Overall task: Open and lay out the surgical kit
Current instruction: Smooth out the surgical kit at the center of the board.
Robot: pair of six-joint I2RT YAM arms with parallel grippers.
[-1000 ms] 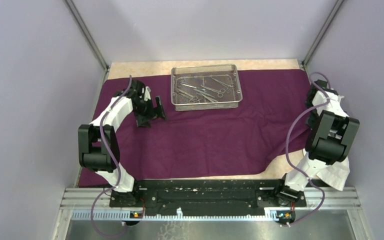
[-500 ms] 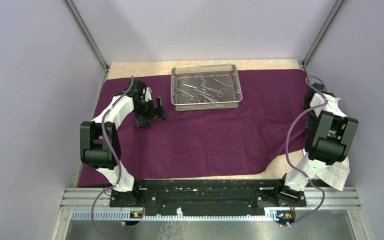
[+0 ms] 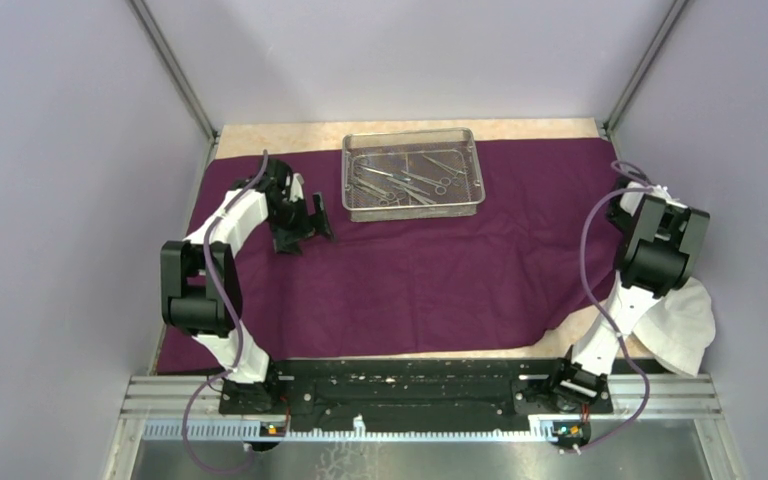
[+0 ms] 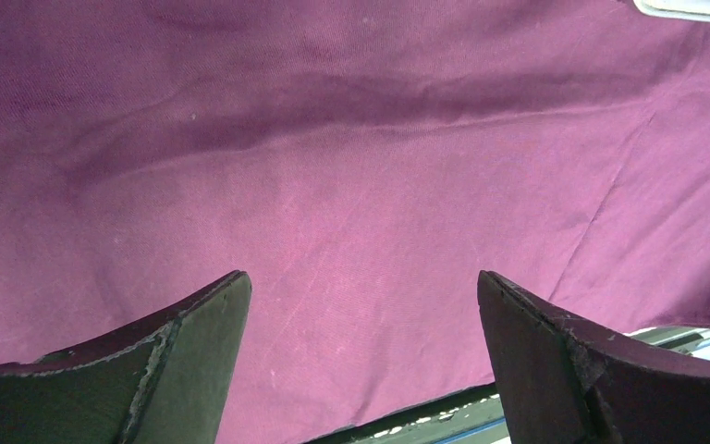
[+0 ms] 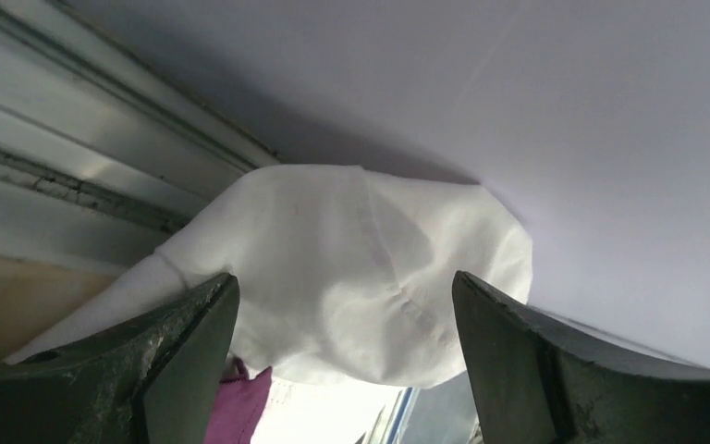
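The dark purple cloth wrap (image 3: 440, 270) lies spread over the table. The silver wire-mesh tray (image 3: 346, 185) stands on the cloth's far edge and holds several steel instruments (image 3: 405, 182). My left gripper (image 3: 305, 225) hangs open and empty just above the cloth, left of the tray. In the left wrist view, the left gripper (image 4: 361, 277) has only purple cloth (image 4: 351, 166) between its fingers. My right gripper (image 5: 344, 276) is open over a white cloth (image 5: 361, 240) at the table's right edge. In the top view the right arm (image 3: 660, 240) hides the right gripper.
The white cloth (image 3: 685, 330) hangs off the front right corner by the side wall. Bare tan tabletop (image 3: 280, 135) shows behind the purple cloth. The black base rail (image 3: 410, 385) runs along the near edge. Walls close in on both sides.
The right arm has swung its wrist towards the right wall, and the white cloth now reaches further back and further right. The left arm has barely moved.
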